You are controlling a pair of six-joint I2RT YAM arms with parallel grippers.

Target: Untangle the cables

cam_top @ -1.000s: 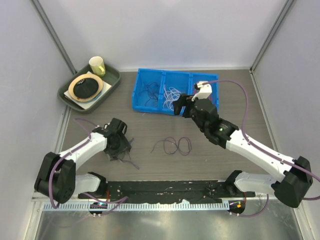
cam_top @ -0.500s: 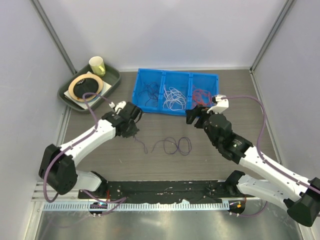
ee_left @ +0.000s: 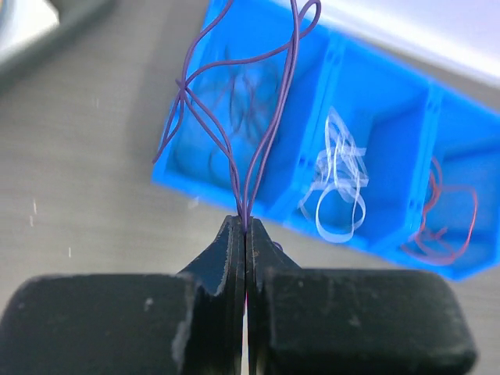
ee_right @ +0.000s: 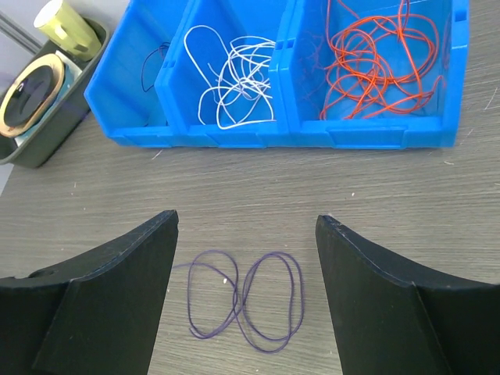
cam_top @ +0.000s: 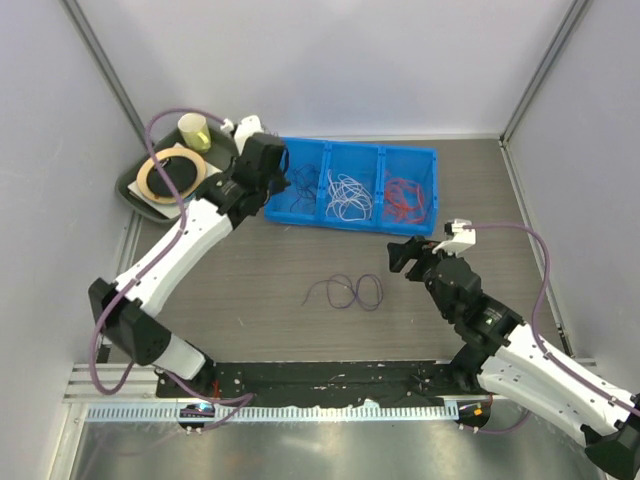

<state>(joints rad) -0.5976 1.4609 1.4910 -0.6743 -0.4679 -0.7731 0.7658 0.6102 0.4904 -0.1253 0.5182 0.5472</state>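
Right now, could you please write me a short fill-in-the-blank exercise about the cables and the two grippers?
1. The left gripper is shut on thin cables coloured ___.
2. In the blue bin, the white cables lie in the ___ compartment.
3. The right gripper, above a purple loop on the table, has its jaws ___.
4. The orange-red cables lie in the bin's ___ compartment.

Missing words: purple; middle; open; right.

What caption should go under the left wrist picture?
The left gripper pinches purple cables over the blue bin.
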